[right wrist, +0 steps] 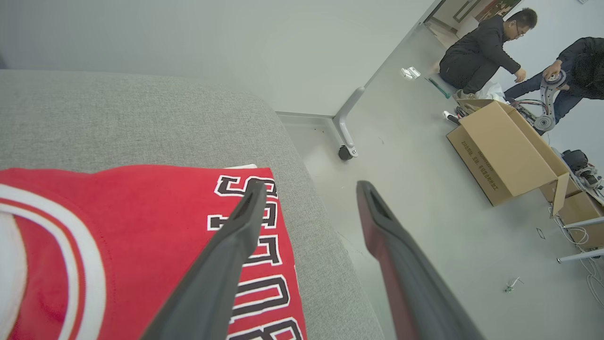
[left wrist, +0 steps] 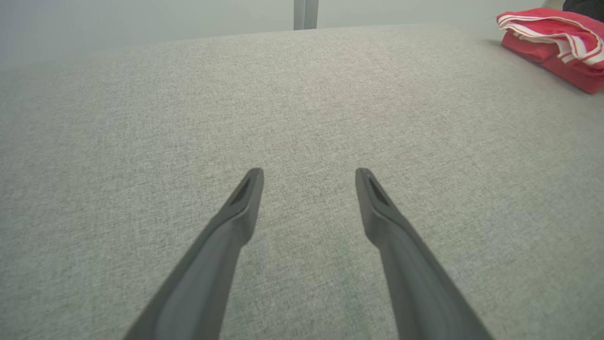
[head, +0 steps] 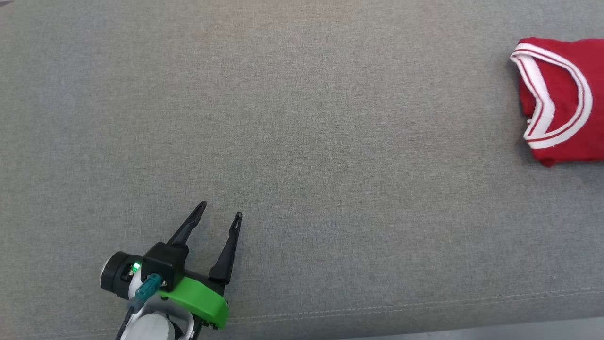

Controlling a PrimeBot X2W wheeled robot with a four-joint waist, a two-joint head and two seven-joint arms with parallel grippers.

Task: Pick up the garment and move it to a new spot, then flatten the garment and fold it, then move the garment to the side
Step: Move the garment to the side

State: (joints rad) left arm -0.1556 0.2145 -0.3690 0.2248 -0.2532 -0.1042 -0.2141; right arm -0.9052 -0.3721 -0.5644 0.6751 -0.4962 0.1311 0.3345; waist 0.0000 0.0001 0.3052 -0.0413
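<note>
The garment (head: 561, 101) is a red jersey with a white-striped collar, lying folded at the far right of the grey cushion (head: 302, 141). The left wrist view has the garment (left wrist: 552, 42) at its top right, far from the fingers. My left gripper (head: 221, 211) rests low at the front left, open and empty, its fingers spread in the left wrist view (left wrist: 309, 175). My right gripper (right wrist: 309, 188) is open above the garment's (right wrist: 141, 245) right end near the cushion's edge, one finger over the black-and-white lettering, nothing between the fingers.
The cushion's front seam (head: 377, 309) runs along the bottom. Beyond the cushion's right edge lies bare floor with a castor leg (right wrist: 347, 137), open cardboard boxes (right wrist: 505, 151) and two people (right wrist: 481, 52) crouched over parts.
</note>
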